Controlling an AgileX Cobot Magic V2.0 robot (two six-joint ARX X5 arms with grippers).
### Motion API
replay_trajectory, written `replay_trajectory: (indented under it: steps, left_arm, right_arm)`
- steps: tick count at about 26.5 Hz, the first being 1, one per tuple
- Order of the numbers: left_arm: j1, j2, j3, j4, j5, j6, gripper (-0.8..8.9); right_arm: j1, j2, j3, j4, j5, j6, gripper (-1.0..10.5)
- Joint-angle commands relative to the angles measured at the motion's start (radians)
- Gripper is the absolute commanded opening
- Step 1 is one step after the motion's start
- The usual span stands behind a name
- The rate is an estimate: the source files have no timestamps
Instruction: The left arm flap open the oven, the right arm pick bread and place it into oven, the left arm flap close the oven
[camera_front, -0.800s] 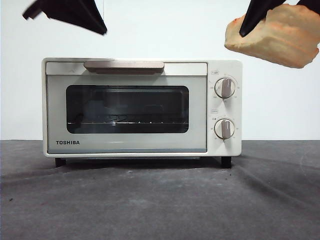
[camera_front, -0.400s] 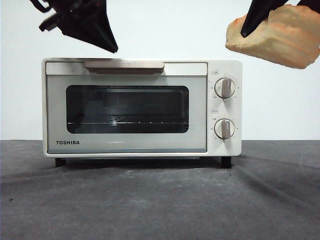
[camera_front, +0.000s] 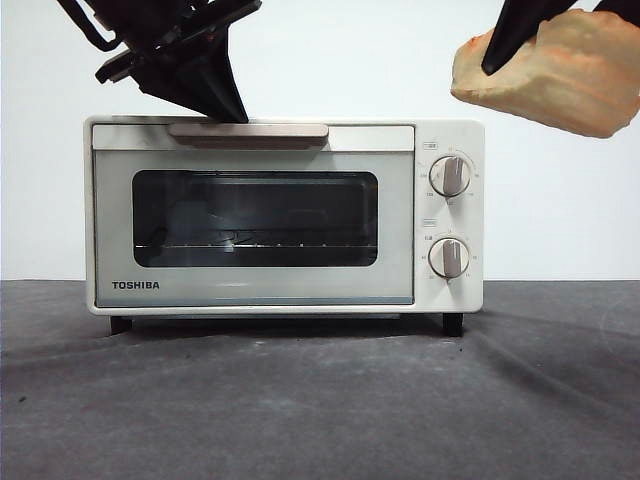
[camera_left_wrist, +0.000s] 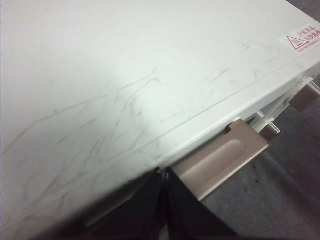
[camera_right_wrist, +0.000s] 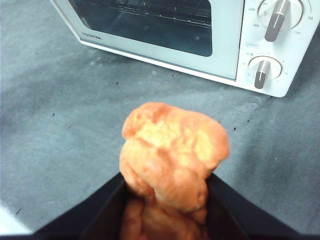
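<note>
The cream-white oven (camera_front: 285, 215) stands on the dark table with its glass door closed; its top panel fills the left wrist view (camera_left_wrist: 125, 85). My left gripper (camera_front: 228, 110) (camera_left_wrist: 162, 175) is shut with nothing in it, its tip down at the middle of the beige bar handle (camera_front: 248, 131) (camera_left_wrist: 220, 162). High at the right, above the knobs, the golden-orange bread (camera_front: 550, 72) (camera_right_wrist: 170, 150) hangs in the air. My right gripper (camera_front: 505, 50) (camera_right_wrist: 167, 200) is shut on it.
Two round knobs (camera_front: 450, 176) (camera_right_wrist: 275, 12) sit on the oven's right panel. Dark grey cloth (camera_front: 320, 400) covers the table in front of the oven. A white wall stands behind.
My left gripper has come down and to the right, from above the oven's left corner to the handle's middle. The bread and the right gripper have stayed almost still.
</note>
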Motion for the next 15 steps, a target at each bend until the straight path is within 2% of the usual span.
replay_trajectory:
  steps: [1, 15]
  left_arm:
    - [-0.008, 0.03, 0.015, -0.009, -0.009, 0.013, 0.17]
    - [-0.089, 0.03, 0.015, -0.18, -0.009, 0.02, 0.16]
  right_arm:
    - [0.011, 0.003, 0.019, 0.003, 0.001, -0.006, 2.0]
    - [0.011, 0.003, 0.019, 0.003, 0.001, -0.013, 2.0]
